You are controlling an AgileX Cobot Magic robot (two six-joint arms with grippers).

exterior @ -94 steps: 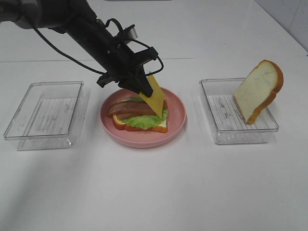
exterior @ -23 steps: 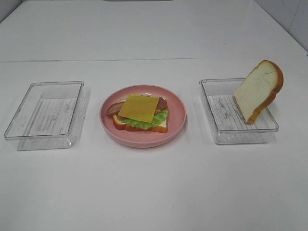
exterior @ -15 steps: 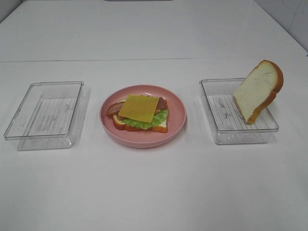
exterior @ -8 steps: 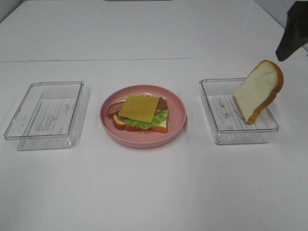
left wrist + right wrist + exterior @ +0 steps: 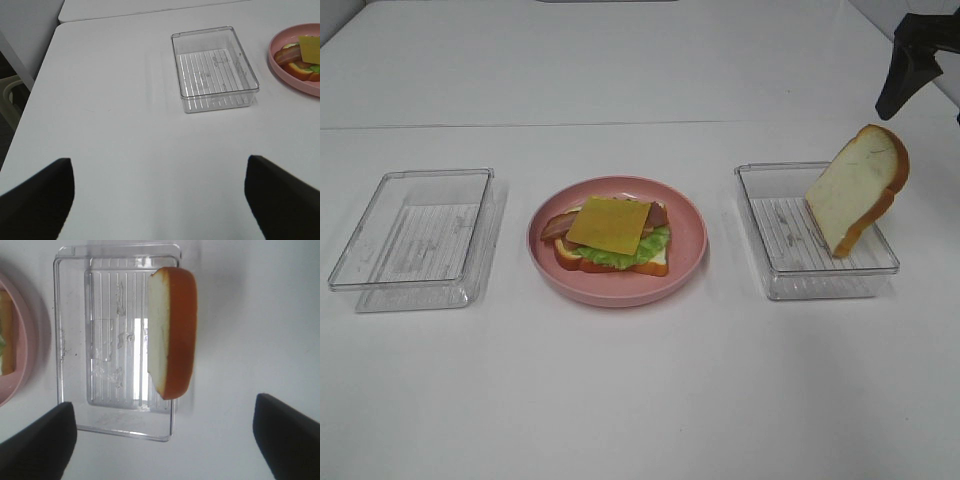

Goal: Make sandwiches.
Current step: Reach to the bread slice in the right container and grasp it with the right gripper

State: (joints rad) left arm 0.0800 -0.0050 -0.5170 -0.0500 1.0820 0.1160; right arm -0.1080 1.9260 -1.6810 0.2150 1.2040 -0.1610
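The sandwich stack (image 5: pixel 612 236) lies on the pink plate (image 5: pixel 690 255): a bread slice, green lettuce, bacon strips, with the yellow cheese square (image 5: pixel 609 223) on top. The second bread slice (image 5: pixel 855 190) leans upright against the right side of the right clear tray (image 5: pixel 790 285). It also shows in the right wrist view (image 5: pixel 172 330). My right gripper (image 5: pixel 165 405) is open and empty, above and behind that slice; one finger (image 5: pixel 903 70) shows at the top right. My left gripper (image 5: pixel 159 165) is open and empty over bare table, far from the plate (image 5: pixel 300 75).
An empty clear tray (image 5: pixel 415 240) sits left of the plate; it also shows in the left wrist view (image 5: pixel 215 70). The table's left edge (image 5: pixel 40 75) runs close to my left gripper. The white tabletop stretches in front of the plate and trays.
The left arm has laid the cheese on the stack and left the exterior view. My right gripper has come in at the top right and shifted slightly left toward the leaning bread slice.
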